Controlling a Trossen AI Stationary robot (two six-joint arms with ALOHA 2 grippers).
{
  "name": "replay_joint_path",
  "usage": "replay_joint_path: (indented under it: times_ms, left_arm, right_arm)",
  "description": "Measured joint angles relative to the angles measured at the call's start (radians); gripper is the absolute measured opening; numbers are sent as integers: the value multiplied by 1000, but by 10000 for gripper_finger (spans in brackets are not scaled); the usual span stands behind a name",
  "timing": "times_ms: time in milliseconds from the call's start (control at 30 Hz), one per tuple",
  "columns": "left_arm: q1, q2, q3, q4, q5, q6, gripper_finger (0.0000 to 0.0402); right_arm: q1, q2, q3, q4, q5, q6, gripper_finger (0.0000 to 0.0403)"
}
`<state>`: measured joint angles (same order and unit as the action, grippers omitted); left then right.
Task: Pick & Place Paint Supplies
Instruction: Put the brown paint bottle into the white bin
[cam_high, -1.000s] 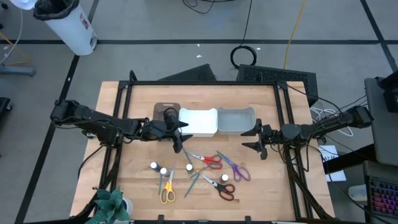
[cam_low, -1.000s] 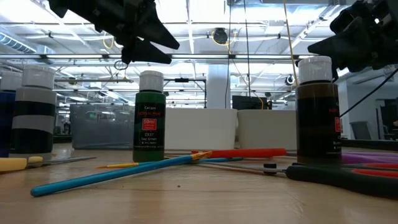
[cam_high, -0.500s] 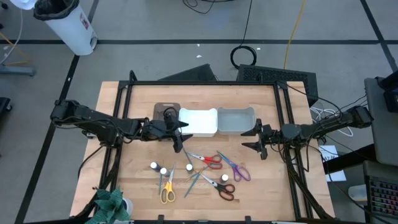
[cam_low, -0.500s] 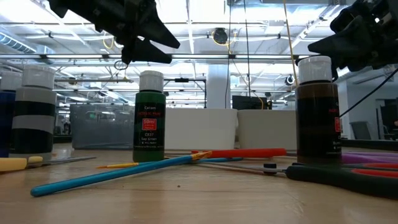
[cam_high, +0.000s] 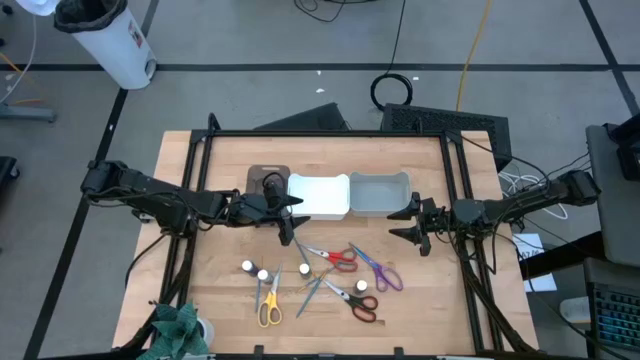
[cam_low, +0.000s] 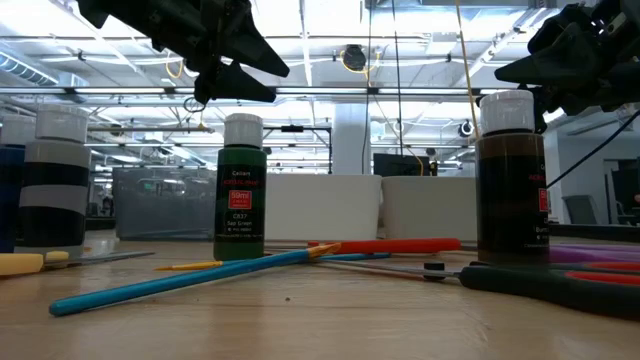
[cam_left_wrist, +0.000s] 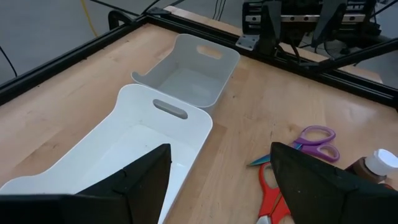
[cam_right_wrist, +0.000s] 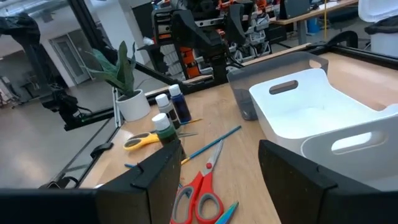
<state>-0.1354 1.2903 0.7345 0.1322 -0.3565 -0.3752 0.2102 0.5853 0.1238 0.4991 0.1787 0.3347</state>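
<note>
The paint supplies lie loose on the table's near middle. They are white-capped bottles (cam_high: 247, 267) (cam_high: 304, 269) (cam_high: 361, 286), teal brushes (cam_high: 312, 290), and red (cam_high: 335, 257), purple (cam_high: 380, 270), yellow (cam_high: 268, 305) and black scissors (cam_high: 358, 303). All rest flat or stand on the wood. My left gripper (cam_high: 290, 226) hovers open above the table, just left of the red scissors, beside the white bin (cam_high: 320, 197). My right gripper (cam_high: 412, 226) hovers open at the right, near the grey bin (cam_high: 380, 193). Nothing sits between either pair of fingers (cam_left_wrist: 217, 186) (cam_right_wrist: 221, 180).
Brown (cam_high: 268, 180), white and grey bins stand in a row across the table's middle. A black frame (cam_high: 325, 134) runs around the tabletop. A potted plant (cam_high: 178, 328) stands at the near left corner. Bare wood lies to the far side of the bins.
My right gripper has rolled slightly about its own pointing line, staying in place and open. Everything else is as before.
</note>
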Motion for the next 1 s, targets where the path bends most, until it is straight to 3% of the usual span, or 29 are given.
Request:
replay_joint_path:
  times_ms: [233, 467, 733, 1000]
  left_arm:
    - [0, 0, 0, 2, -1, 14, 283]
    - [0, 0, 0, 3, -2, 14, 283]
    - [-9, 0, 0, 1, -1, 13, 283]
    - [-24, 0, 0, 0, -1, 26, 283]
  right_arm:
    - [92, 106, 7, 106, 8, -55, 205]
    - [210, 326, 195, -34, 169, -120, 205]
    - [220, 551, 375, -160, 185, -119, 205]
    - [208, 665, 417, -160, 184, -138, 205]
